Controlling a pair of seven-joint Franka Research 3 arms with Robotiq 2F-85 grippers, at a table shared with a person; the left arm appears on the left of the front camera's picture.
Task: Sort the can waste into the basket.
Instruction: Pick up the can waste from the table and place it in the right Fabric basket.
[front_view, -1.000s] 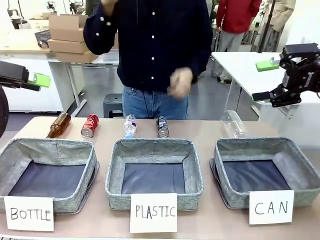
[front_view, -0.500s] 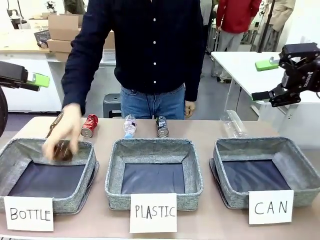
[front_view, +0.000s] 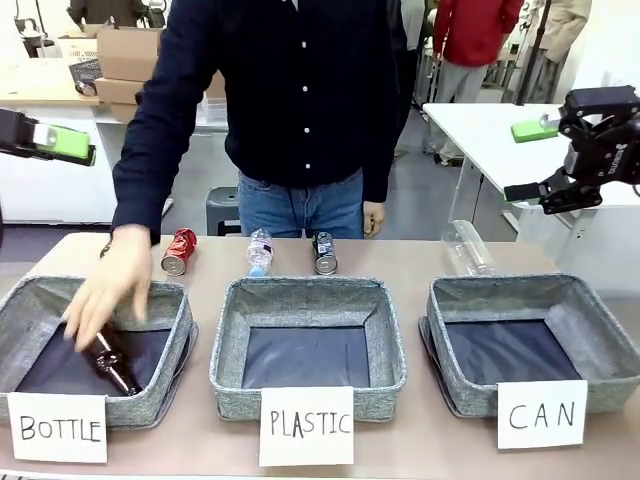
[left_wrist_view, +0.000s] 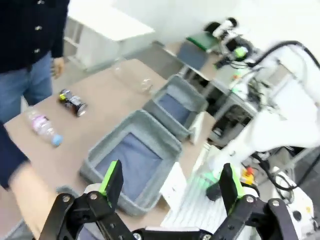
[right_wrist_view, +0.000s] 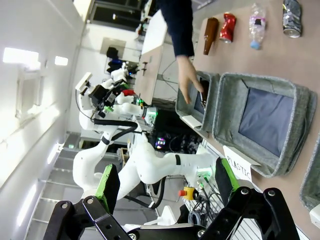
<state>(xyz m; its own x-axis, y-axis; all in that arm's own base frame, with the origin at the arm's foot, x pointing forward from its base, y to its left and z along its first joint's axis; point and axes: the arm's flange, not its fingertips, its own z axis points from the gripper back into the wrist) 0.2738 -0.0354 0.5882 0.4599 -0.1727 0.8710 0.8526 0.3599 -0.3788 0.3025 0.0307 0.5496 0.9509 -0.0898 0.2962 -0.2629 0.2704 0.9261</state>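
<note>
The left gripper (left_wrist_view: 170, 177) and right gripper (right_wrist_view: 166, 177) hang released and empty, as the red can (front_view: 180, 250) and black can (front_view: 325, 253) lie unsorted at the table's (front_view: 410, 262) far edge, outside the basket (front_view: 530, 290).

Blurred hand (front_view: 110, 285), half-hidden brown bottle (front_view: 116, 371)

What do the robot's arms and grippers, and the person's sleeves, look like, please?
The left arm and right arm are white and rounded; a black cable loops over the right one. The left gripper and right gripper are black, angular two-finger linkages with bright green pads. The person's sleeve is long and dark navy, part of a buttoned shirt.
</note>
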